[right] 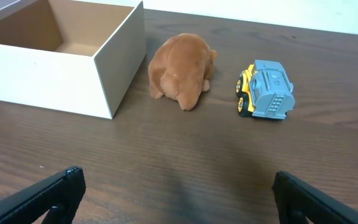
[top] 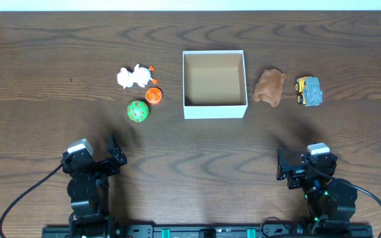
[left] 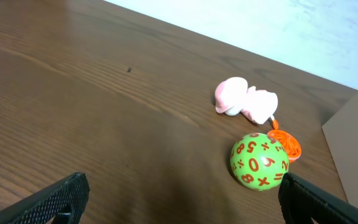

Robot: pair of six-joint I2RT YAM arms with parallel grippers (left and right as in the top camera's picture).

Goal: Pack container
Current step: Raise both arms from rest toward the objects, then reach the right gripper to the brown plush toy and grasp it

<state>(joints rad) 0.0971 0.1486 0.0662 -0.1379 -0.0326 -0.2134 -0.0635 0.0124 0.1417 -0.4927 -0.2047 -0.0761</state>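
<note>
Wood table (top: pixel 45 66) bears container (top: pixel 215 110) between ball (top: pixel 137 111) and plush (top: pixel 269 87); left hand (left: pixel 182 193), right hand (right: pixel 179 186) gape, seemingly empty.

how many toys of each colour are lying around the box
pink-white: 1, soft toy
orange: 1, small disc
green: 1, numbered ball
brown: 1, plush
grey-yellow: 1, truck
total: 5, none in the box

white square cardboard box (top: pixel 214 110) in the middle. left of it: pink-white soft toy (top: pixel 133 77), small orange disc (top: pixel 153 96) just beside, green numbered ball (top: pixel 137 112) in front. right of it: brown plush animal (top: pixel 270 86), then grey-yellow toy truck (top: pixel 309 91).
</note>
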